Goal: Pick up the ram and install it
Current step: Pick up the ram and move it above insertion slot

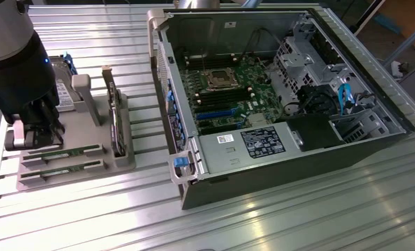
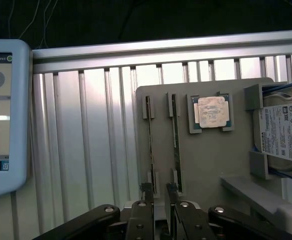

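— What have the jaws got hold of?

— Nothing. They stand partly open. The two fingertips are apart, bare holder shows between them, and no stick is pinched.

— So where's the ram?

— Right below them. Two matching sticks stand on edge in the grey holder, side by side, each in its own slot. The inner ram stick is next to the processor chip, and the outer ram stick is on the far side from it. In the exterior view the jaws hang over the end of the pair that lies toward that view's left.

— The end, not the middle?

— The end, as far as I can judge. Each stick's long axis runs straight away from the jaws, and the fingers close across it, over the thin way of the board. To my eye that suits a pinch.

— Which stick are they centred on?

— I can't tell. The gap seems to fall between the two, with a fingertip close to each stick's end. I can't make out whether either one touches.

— And the computer?

— The open case lies on the bench, well apart toward the exterior view's right, with its motherboard facing up.
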`<state>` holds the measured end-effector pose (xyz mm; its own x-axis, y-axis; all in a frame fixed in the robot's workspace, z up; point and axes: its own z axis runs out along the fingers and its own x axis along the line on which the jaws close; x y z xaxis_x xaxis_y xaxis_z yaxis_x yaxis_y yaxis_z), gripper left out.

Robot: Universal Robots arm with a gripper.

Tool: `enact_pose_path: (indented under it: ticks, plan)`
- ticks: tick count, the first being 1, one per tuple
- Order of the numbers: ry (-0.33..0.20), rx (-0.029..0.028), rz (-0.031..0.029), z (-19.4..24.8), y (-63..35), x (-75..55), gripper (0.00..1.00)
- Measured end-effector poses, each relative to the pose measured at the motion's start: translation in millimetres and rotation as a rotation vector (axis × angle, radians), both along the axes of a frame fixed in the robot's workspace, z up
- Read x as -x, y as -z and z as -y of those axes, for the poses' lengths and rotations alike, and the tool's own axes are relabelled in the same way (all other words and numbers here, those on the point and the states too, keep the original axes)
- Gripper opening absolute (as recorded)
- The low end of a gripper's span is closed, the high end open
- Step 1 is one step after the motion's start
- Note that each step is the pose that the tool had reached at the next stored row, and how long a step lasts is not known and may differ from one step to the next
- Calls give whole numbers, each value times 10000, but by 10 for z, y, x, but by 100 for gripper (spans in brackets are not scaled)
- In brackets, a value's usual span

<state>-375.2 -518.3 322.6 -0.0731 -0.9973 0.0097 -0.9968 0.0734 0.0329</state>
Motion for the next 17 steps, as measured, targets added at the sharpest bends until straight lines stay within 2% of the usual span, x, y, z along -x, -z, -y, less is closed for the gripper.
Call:
enact_pose_path:
  ticks: [8,17]
  plan:
    - [-1,-1,0,15,10,0,24]
    - [0,-3,0,49,89,0,24]
